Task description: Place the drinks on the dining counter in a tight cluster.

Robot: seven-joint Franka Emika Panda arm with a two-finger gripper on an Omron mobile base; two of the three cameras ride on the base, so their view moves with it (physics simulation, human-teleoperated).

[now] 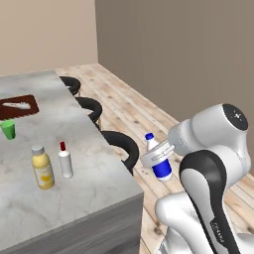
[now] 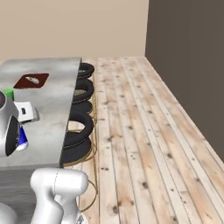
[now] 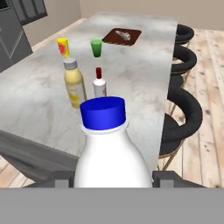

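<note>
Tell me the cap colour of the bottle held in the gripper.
Blue: the cap of the held bottle shows best in the hand view.

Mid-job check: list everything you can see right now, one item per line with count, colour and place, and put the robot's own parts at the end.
dining counter: one, grey-veined marble top, grey sides, left of the arm
yellow bottle: one, yellow with grey cap, upright on the counter near its front end
slim bottle: one, white with red cap, upright close beside the yellow bottle
blue-capped bottle: one, white and blue, held off the counter's edge, over the floor
green cup: one, green, farther back on the counter
yellow cup: one, yellow with red mark, near the green cup
dark board: one, brown, far end, something pale on it
stools: black, along the counter's side
gripper: one, shut on the blue-capped bottle
</note>
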